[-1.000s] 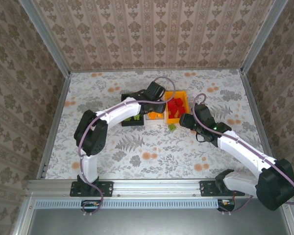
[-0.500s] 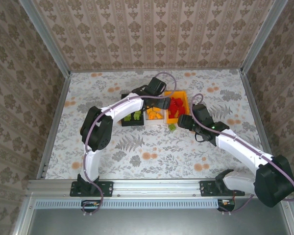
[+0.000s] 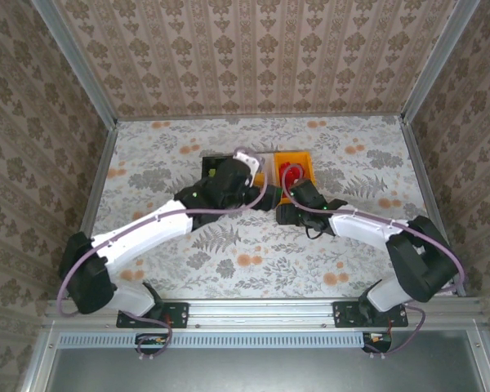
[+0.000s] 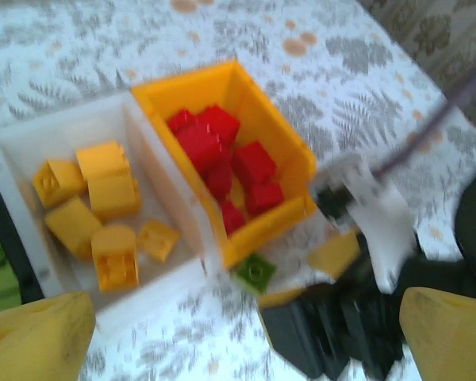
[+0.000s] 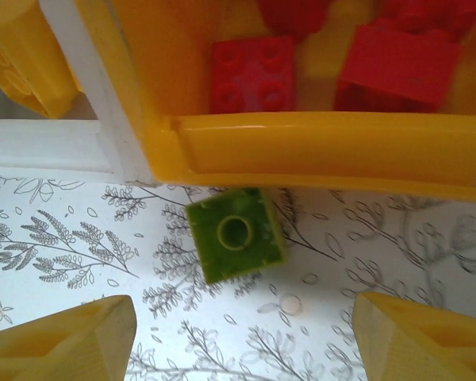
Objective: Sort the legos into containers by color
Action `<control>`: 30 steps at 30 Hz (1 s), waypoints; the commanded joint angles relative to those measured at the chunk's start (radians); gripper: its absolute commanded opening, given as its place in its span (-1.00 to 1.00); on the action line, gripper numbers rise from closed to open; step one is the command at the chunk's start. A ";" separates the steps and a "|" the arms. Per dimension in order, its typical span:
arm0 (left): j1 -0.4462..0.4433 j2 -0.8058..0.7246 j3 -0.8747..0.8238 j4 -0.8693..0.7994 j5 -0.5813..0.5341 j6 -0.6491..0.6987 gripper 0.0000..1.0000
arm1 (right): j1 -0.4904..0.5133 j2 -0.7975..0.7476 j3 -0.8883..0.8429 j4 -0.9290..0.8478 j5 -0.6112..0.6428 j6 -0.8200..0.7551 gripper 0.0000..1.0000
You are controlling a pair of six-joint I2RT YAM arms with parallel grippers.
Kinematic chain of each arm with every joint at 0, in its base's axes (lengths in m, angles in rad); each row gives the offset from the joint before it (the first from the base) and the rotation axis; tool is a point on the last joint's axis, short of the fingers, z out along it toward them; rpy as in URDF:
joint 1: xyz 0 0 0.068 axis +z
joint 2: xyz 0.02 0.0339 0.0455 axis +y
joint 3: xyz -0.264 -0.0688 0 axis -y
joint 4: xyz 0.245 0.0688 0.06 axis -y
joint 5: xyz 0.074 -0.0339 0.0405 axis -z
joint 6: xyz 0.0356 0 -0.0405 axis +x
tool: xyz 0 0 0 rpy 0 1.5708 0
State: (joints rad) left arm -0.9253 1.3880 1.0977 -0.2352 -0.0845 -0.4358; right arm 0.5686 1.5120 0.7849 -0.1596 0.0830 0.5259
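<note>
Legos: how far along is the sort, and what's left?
Done: red bricks lie in the orange-yellow bin, orange bricks in the white bin. In hand: nothing gripped; the right gripper stands open over a green brick on the table beside the orange-yellow bin; the left gripper is open too. Left: that green brick, the one loose piece I see, likely bound for the black bin.

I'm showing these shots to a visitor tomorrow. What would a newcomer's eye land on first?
The bright orange-yellow bin packed with red legos stands out, pressed against a white bin of orange legos. Next comes one lone green lego on the patterned table, just outside the orange-yellow bin's near wall, with the right gripper open and aimed at it.
</note>
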 commanded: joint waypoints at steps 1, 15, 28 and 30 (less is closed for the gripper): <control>-0.004 -0.073 -0.118 0.009 -0.046 -0.076 1.00 | 0.008 0.059 0.054 0.044 0.004 -0.039 0.46; -0.017 -0.393 -0.375 -0.051 -0.161 -0.200 0.99 | 0.048 0.230 0.134 0.012 0.090 -0.061 0.09; -0.008 -0.543 -0.508 -0.196 -0.341 -0.308 1.00 | 0.132 0.067 0.168 -0.009 -0.152 -0.058 -0.41; -0.006 -0.581 -0.546 -0.206 -0.337 -0.331 0.99 | 0.166 0.078 0.252 -0.034 -0.166 -0.071 -0.40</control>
State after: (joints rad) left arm -0.9352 0.8524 0.5892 -0.3763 -0.3664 -0.6968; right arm 0.6960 1.6089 0.9455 -0.1669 0.0032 0.4725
